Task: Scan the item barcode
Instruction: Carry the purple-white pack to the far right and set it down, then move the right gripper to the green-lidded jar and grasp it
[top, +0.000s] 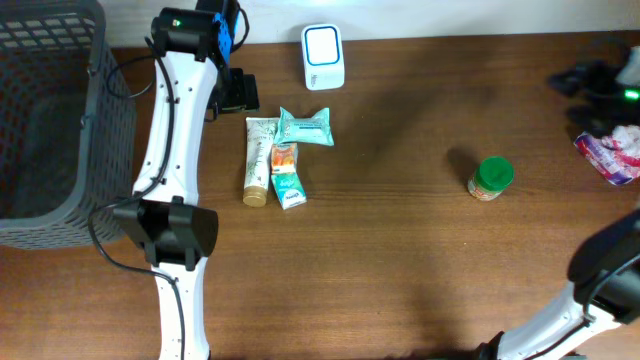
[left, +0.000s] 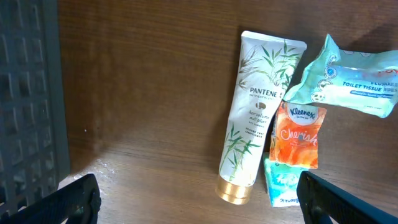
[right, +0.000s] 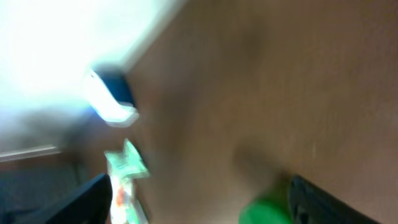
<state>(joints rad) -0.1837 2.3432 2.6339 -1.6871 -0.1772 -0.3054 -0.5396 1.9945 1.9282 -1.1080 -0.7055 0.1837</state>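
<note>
We enter one grey basket (top: 50, 110), one white scanner (top: 323, 57) and one wooden table (top: 400, 260) bearing the lot. On it we count one Pantene tube (top: 258, 160), one toilet-tissue wipes pack (top: 305, 127), two pocket tissue packs, namely an orange pack (top: 284, 158) and a teal pack (top: 289, 190), and one green-lidded jar (top: 490, 178). At the right edge we add one pink-and-white packet (top: 612, 152), its kind not legible.

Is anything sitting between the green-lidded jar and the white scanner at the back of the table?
Nothing visible. Bare table lies between the jar and the scanner; the wipes pack sits left of that line.
</note>
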